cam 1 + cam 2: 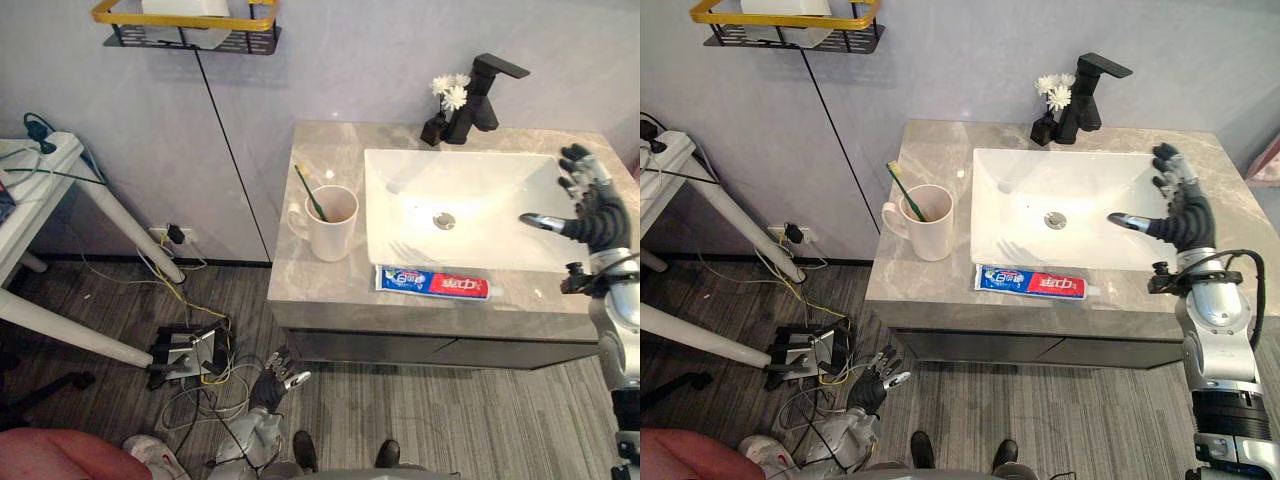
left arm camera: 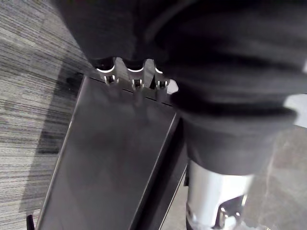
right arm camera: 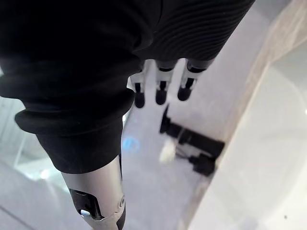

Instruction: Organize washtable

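Marble-grey counter (image 1: 320, 285), rectangular white basin (image 1: 480, 190), cream mug (image 1: 333, 228), flat toothpaste tube (image 1: 432, 282).

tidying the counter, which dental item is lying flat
The toothpaste tube, flat along the counter's front edge; the toothbrush leans in the upright mug.

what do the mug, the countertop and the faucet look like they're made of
Mug: likely glazed ceramic; cream, smooth, with a soft sheen, a thick wall and a thick handle.
Countertop: grey-beige stone or a stone-look surface, with faint veining and a low sheen; the look does not settle which.
Faucet: probably metal with a matt black coating; crisp square edges and hardly any shine.
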### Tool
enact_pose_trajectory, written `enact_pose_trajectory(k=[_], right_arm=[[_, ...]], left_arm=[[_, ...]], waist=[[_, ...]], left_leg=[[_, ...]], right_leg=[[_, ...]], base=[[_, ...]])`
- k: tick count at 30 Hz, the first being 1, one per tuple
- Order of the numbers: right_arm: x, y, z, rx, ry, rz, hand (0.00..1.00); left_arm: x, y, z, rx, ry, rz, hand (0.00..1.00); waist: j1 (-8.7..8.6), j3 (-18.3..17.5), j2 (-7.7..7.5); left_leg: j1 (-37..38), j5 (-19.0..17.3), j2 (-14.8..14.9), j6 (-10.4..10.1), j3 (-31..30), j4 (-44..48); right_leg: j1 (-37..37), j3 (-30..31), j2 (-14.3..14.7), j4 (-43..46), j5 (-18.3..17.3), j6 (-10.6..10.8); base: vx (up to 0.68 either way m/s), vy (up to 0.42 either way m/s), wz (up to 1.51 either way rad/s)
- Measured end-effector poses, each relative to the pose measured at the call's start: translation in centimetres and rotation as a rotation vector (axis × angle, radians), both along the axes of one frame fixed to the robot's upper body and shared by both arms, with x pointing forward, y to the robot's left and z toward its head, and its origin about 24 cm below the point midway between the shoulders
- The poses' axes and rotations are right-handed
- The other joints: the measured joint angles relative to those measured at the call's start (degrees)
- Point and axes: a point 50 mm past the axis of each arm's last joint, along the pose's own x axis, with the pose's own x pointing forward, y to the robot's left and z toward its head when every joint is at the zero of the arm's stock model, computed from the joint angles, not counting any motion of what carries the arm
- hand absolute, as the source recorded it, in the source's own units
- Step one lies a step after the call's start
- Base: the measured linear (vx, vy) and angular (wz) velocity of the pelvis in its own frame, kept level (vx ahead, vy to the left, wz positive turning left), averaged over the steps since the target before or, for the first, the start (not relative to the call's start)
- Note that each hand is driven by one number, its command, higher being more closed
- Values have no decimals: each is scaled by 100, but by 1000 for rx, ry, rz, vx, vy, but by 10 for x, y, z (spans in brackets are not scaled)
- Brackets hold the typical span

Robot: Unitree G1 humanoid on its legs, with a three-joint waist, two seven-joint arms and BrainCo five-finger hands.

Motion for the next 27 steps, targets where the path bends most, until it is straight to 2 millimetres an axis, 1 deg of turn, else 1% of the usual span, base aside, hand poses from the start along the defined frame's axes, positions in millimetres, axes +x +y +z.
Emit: enact_pose_trajectory(k=[3, 5, 9, 12, 16, 19, 22, 25, 27], right_arm=[[0, 11, 5, -152, 61, 101, 0], [-3, 19, 12, -283, 90, 180, 0], [-5, 18, 12, -430, 143, 197, 0], [-6, 14, 10, -494, 167, 183, 0], [-6, 10, 7, -516, 195, 176, 0], [-10, 7, -2, -541, 231, 169, 0], [-11, 4, -7, -556, 253, 159, 0], [-13, -1, -16, -567, 292, 140, 0], [-14, -2, -19, -558, 301, 139, 0]], left_arm=[[-1, -1, 0, -7, 0, -10, 0], [-2, -2, -1, -15, -2, -25, 0], [-6, -4, -1, -28, 1, -45, 0], [-7, -6, -2, -34, 1, -57, 0], [-6, -6, -1, -34, -5, -58, 0], [-6, -6, -1, -34, -5, -59, 0], [-6, -6, 0, -32, -7, -60, 0], [-6, -5, 0, -27, -7, -62, 0], [-6, -3, 0, -21, -5, -68, 0]], waist=[[20, 2, -49], [18, 3, -83], [9, -2, -173], [7, -1, -198], [4, -8, -218], [16, -9, -244], [12, -12, -261], [17, -12, -313], [15, -12, -332]], left_leg=[[-1, 5, -3, 6, -28, 0], [-4, 5, -4, 6, -41, -1], [-12, 7, -8, 8, -56, -1], [-28, 10, -17, 12, -82, -1], [-69, 21, -30, 29, -135, -1], [-129, 38, -34, 42, -150, 0], [-128, 38, -37, 42, -151, 0], [-129, 38, -37, 42, -148, 0], [-131, 38, -39, 42, -144, 0]], right_leg=[[15, -30, -2, 0, -1, 1], [16, -38, -3, -1, -2, 2], [18, -51, -4, -1, -9, 7], [17, -75, -12, 0, -12, 11], [4, -126, -19, 0, -24, 26], [-50, -157, -19, 13, -24, 25], [-54, -162, -18, 34, -24, 25], [-60, -159, -18, 43, -25, 25], [-69, -147, -19, 48, -25, 24]], base=[[-7, 6, 6], [0, 0, 0], [0, 0, 0], [1, 7, 5], [3, 6, 7], [8, 2, 4], [4, 1, 2], [0, 0, 0], [-7, 2, -2]])
